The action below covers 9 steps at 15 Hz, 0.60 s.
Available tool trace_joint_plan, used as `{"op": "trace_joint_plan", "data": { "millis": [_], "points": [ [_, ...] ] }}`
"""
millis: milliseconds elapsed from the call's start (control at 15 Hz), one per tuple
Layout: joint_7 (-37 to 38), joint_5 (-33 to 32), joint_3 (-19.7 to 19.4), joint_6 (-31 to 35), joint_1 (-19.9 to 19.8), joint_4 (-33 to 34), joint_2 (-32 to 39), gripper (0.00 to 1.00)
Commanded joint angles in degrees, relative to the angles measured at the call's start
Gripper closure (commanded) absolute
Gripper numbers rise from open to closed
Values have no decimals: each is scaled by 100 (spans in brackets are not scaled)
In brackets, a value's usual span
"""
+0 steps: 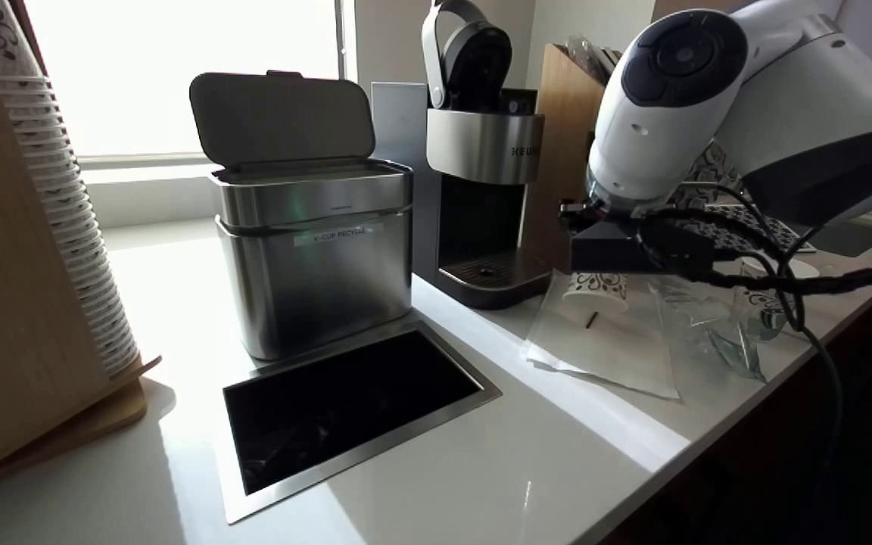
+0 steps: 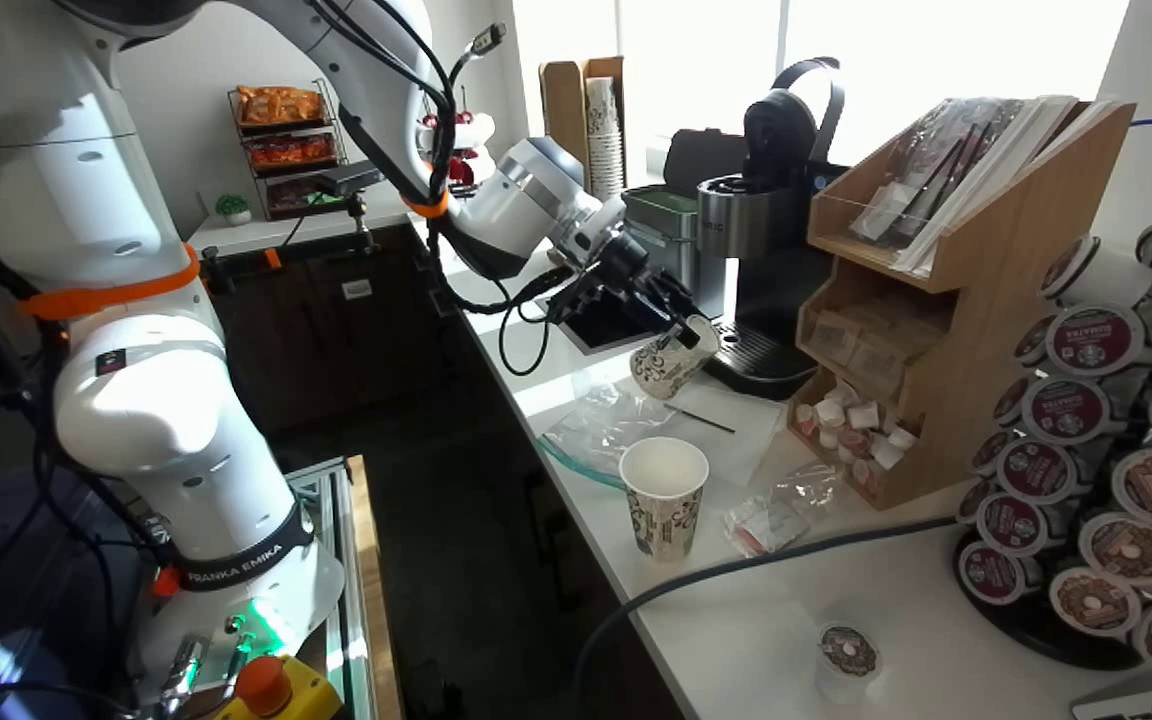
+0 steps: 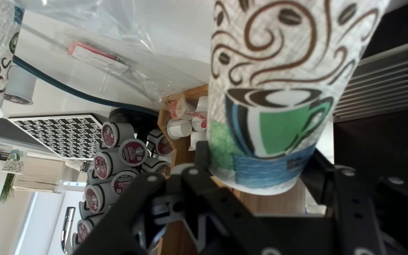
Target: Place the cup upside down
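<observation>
Cup (image 3: 278, 78), tilted with its mouth downward, is pinched near the base by the gripper (image 3: 260, 159), over the worktop (image 1: 451, 454) near the coffee machine (image 1: 485, 147). Another paper cup (image 2: 664, 510) stands upright nearby.

In an exterior view the arm (image 2: 141, 390) is mounted at the lower left and arched across the top left; the forearm (image 2: 371, 95) is slanted down and right, the wrist (image 2: 518, 208) tilted likewise near the centre. In the wrist view the gripper (image 3: 261, 159) is seen at the bottom, its fingers (image 3: 201, 156) clamped on what is held between them, one near the centre, one at the right
</observation>
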Motion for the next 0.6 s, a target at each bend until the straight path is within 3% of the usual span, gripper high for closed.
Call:
{"op": "trace_joint_plan", "data": {
  "millis": [0, 533],
  "points": [
    [452, -381, 130, -184, -17, -142, -28, 61],
    [715, -819, 299, -485, 39, -155, 141, 61]
  ]
}}
